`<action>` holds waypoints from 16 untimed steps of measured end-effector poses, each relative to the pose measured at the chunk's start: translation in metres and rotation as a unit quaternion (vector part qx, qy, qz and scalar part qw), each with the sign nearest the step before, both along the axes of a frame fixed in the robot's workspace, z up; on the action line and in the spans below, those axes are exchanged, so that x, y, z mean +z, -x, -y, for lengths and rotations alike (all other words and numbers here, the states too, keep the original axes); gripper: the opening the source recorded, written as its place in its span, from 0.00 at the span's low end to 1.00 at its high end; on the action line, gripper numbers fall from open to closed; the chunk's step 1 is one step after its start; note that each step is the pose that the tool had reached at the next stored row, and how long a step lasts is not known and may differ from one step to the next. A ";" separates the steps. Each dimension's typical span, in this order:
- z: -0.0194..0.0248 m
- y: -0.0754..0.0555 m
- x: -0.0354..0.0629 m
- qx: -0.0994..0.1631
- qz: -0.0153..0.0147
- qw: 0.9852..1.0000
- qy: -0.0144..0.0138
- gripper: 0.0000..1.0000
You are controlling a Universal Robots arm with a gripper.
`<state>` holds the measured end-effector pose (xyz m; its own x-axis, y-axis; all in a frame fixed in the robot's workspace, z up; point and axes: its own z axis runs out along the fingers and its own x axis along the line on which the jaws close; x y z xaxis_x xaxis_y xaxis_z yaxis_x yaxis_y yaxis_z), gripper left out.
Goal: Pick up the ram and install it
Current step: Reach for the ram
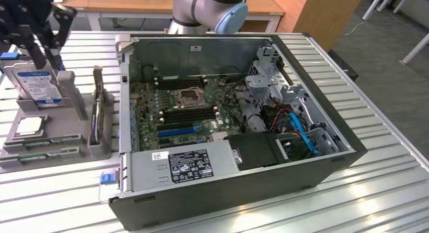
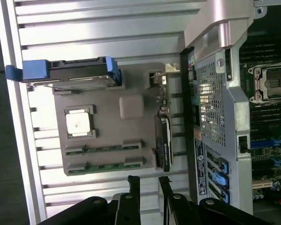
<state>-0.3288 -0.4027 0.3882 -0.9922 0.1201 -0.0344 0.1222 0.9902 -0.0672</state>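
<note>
Though partly cut off at the edge, the claw (image 2: 149,181) hangs parted and empty near the ram (image 2: 107,166).

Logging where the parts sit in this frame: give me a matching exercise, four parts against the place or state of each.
Things:
1 ram sticks
2 processor chip
3 hard drive
4 processor socket

Places:
A upright in the grey holder, blue bracket
B inside the open case
C flat in the holder, green and narrow
D flat in the holder, square and silver

Pairs: 1-C, 2-D, 3-A, 4-B
</note>
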 end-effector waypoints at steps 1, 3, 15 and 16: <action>0.0005 0.003 -0.0001 0.001 0.000 1.000 0.000 0.30; 0.0009 0.005 -0.0002 0.009 0.000 1.000 0.000 0.30; 0.0011 0.007 -0.0005 0.104 0.000 0.995 0.000 0.30; 0.0010 0.008 -0.0006 0.109 0.000 0.994 0.000 0.30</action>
<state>-0.3364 -0.4037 0.3875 -0.9945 -0.0987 -0.0345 -0.0962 0.9931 -0.0672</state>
